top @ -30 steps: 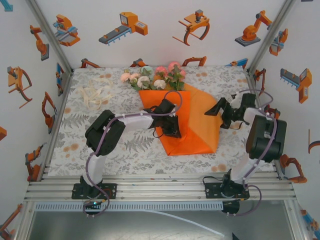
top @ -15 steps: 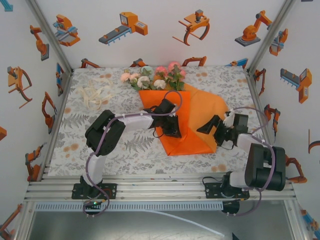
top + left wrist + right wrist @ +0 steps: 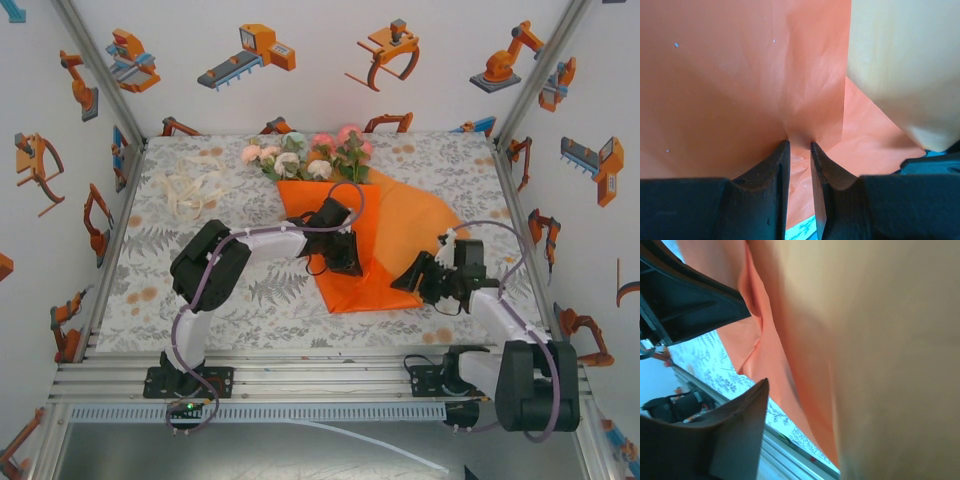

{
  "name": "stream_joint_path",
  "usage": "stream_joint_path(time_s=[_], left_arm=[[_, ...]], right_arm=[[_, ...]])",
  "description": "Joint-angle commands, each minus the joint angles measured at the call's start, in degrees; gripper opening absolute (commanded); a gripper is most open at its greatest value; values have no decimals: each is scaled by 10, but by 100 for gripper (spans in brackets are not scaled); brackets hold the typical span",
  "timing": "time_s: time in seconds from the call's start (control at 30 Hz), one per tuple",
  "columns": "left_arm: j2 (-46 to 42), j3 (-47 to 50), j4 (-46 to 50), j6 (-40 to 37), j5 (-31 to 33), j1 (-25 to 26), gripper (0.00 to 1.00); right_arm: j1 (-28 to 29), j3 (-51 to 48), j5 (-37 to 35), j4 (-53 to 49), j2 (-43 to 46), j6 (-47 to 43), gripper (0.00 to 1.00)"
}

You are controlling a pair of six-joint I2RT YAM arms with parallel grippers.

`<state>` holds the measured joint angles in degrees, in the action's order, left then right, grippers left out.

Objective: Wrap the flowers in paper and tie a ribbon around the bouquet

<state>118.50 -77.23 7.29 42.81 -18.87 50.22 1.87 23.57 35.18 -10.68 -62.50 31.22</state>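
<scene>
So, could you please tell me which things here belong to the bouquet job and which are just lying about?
For the job: the paper, the flowers, the ribbon.
Just there: leaf-print tablecloth, robot stickers on the walls.

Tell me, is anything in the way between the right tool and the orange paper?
Nothing visible. The right tool sits at the paper's near right edge, with the edge between its jaws.

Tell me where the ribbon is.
In the top view, the ribbon lies heaped on the table's far left, left of the flowers and apart from the paper.
</scene>
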Motion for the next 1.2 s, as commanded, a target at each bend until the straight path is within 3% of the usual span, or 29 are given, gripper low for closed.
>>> stream_joint_path(time_s=[0.0,0.07,0.27,0.33,0.43,0.5,0.57,0.7,0.8,0.97,1.17], left_arm=[[16,-5,6,4,2,1,28],[23,-3,3,11,-7,-1,28],[16,11,-2,12,-7,-2,28],[14,8,5,8,-3,-2,28],[9,13,4,9,1,-4,28],[9,14,1,11,-1,-5,28],[9,14,1,11,-1,-5,28],[8,17,2,11,0,-6,28],[6,21,0,11,-1,-6,28],[5,21,0,11,-1,-7,28],[9,15,-2,12,-7,-10,28]], right_arm=[[63,51,-112,-89,5,-36,46],[84,63,-174,-116,-8,-46,46],[145,103,-256,-167,-70,-56,43],[169,115,-288,-181,-97,-47,36],[189,152,-361,-230,-123,-18,14],[209,179,-405,-247,-131,3,10],[236,199,-405,-234,-137,9,16],[265,249,-365,-227,-166,12,52],[268,285,-340,-237,-174,8,65],[270,331,-332,-257,-170,11,67],[284,331,-247,-206,-156,31,58]])
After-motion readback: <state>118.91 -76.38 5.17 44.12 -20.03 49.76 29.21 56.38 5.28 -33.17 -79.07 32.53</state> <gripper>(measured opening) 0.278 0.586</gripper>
